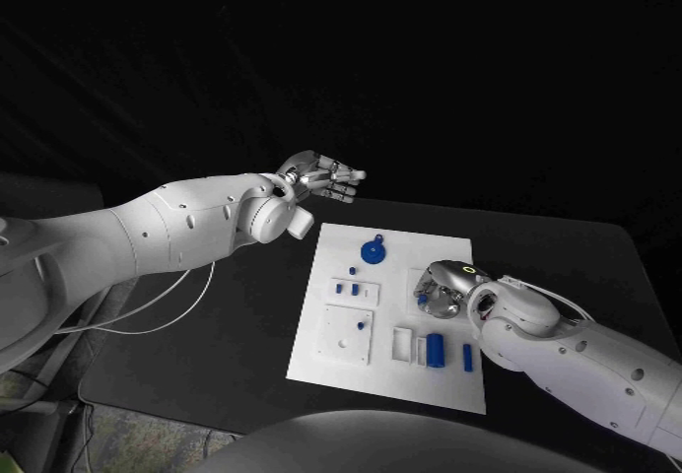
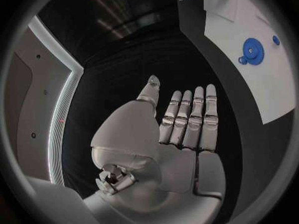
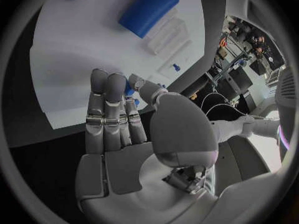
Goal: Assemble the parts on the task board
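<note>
Pinching a small blue part (image 3: 129,89) between thumb and fingertips, the right hand (image 1: 443,289) sits low over the task board (image 1: 427,379), near its right edge about halfway along; in the right wrist view the fingers lie side by side with the blue piece peeking out between them and the thumb. Just on the robot's side of that hand, a stubby blue cylinder (image 1: 435,346) lies on the board with a slim blue bar (image 1: 468,359) beside it, closer to the board's right edge. A white slotted block (image 1: 402,344) lies just left of the cylinder. Farther left on the board sits a square white plate (image 1: 347,333) with a tiny blue peg (image 1: 363,323) on it, and beyond that a smaller white plate (image 1: 351,290) holding two little blue pieces. A blue gear (image 1: 373,250) rests toward the board's far end, with a small blue knob (image 1: 354,270) close by.

The left hand (image 1: 321,179) hangs raised off the board, past its far left corner. It holds nothing: its fingers are straight and close together, thumb set apart.
</note>
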Tool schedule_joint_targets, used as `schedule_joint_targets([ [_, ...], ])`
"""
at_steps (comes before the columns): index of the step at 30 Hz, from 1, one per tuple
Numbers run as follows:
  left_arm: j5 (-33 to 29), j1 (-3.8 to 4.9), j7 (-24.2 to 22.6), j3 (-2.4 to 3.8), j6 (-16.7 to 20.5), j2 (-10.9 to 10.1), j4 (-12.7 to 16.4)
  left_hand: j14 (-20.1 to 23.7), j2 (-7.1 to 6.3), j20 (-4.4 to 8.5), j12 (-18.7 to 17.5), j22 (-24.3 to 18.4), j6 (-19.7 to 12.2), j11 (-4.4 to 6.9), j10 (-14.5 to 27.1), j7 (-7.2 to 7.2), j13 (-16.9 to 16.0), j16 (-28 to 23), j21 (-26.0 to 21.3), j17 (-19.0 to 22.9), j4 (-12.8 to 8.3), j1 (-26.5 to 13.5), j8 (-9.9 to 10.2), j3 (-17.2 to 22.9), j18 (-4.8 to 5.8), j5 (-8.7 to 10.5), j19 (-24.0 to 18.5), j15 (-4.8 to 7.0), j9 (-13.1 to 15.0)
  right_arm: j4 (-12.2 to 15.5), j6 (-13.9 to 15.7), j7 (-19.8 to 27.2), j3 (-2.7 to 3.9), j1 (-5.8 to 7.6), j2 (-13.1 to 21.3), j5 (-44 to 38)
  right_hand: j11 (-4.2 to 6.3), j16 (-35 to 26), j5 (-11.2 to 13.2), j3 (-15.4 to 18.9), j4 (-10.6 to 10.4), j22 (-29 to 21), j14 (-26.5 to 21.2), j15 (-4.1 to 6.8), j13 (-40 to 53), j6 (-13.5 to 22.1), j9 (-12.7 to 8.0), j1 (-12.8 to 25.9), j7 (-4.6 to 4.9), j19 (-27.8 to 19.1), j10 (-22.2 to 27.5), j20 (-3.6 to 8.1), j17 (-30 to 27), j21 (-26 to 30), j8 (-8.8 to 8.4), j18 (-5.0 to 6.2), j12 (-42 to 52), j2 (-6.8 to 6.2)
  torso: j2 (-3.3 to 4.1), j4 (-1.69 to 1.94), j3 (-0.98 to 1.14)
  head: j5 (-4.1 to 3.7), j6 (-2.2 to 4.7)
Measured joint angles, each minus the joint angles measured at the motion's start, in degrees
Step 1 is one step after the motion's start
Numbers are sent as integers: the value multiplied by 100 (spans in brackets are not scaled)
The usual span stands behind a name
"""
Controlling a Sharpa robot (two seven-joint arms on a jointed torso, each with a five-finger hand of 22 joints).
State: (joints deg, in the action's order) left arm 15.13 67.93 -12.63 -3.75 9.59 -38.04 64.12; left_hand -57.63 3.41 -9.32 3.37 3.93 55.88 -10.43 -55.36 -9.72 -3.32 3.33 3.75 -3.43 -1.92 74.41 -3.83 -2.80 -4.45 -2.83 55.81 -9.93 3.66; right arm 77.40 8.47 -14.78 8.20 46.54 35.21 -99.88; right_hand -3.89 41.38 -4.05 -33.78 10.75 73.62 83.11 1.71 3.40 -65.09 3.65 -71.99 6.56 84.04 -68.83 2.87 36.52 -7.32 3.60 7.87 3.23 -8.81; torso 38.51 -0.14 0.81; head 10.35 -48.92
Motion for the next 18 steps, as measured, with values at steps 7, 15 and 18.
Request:
schedule_joint_targets([
  [7,0,0,3,0,-9,-1,-2,0,0,0,0,0,0,0,0,0,0,0,0,0,0,0,0,0,0,0,0,0,0,-22,119,-8,-11,-18,-8,-28,58,0,95,-214,40,64,-6,59,-10,-240,17,-4,-66,-1,-263,64,30,-32,5,-46,-4,92,0,-1,1,11,-4],
  [15,0,0,5,0,-28,-1,-5,0,0,0,0,0,0,0,0,0,0,0,0,0,0,0,0,0,0,0,0,0,0,-22,239,-19,-20,-36,-12,-128,2,0,117,-586,254,133,-19,148,-13,-625,48,-74,-167,-10,-554,154,59,-199,-26,-124,27,159,-1,-4,1,13,-7],
  [18,1,0,6,0,-36,-1,-7,0,0,0,0,0,0,0,0,0,0,0,0,0,0,0,0,0,0,0,0,0,0,-20,284,-21,-22,-41,-5,-173,2,0,118,-621,289,133,1,168,-4,-682,58,-87,-183,-2,-594,187,77,-285,-19,-132,28,174,-1,-3,1,14,-9],
])
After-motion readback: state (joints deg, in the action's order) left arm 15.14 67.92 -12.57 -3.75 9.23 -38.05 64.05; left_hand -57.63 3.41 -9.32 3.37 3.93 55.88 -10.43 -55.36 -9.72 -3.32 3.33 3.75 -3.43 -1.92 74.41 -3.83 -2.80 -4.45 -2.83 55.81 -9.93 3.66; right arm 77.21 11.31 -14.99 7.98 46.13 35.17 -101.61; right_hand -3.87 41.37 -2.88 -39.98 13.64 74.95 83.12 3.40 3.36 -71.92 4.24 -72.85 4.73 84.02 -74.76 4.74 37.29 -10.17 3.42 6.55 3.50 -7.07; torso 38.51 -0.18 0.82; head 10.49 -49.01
